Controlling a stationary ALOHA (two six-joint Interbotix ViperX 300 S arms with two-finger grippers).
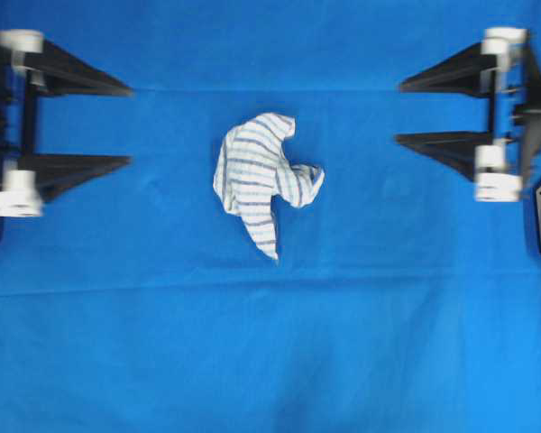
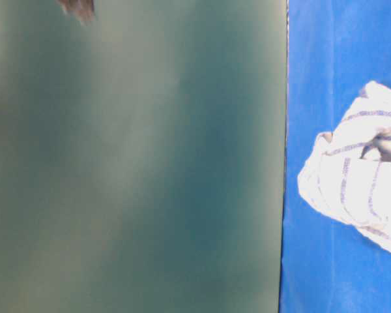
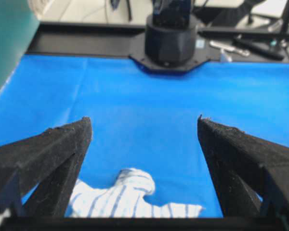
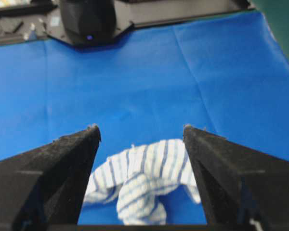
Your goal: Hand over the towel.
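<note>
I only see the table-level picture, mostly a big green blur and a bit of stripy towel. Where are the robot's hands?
Observer: Overhead, the left gripper and right gripper sit at opposite edges, apart from the towel.
Operator: Are they open?
Observer: Yes, both stand wide open and hold nothing.
Operator: Is the towel flat?
Observer: No, it lies crumpled near the middle of the blue sheet.

A robot lab: blue-sheeted bench (image 1: 270,361), cabled arm base (image 3: 171,36).
</note>
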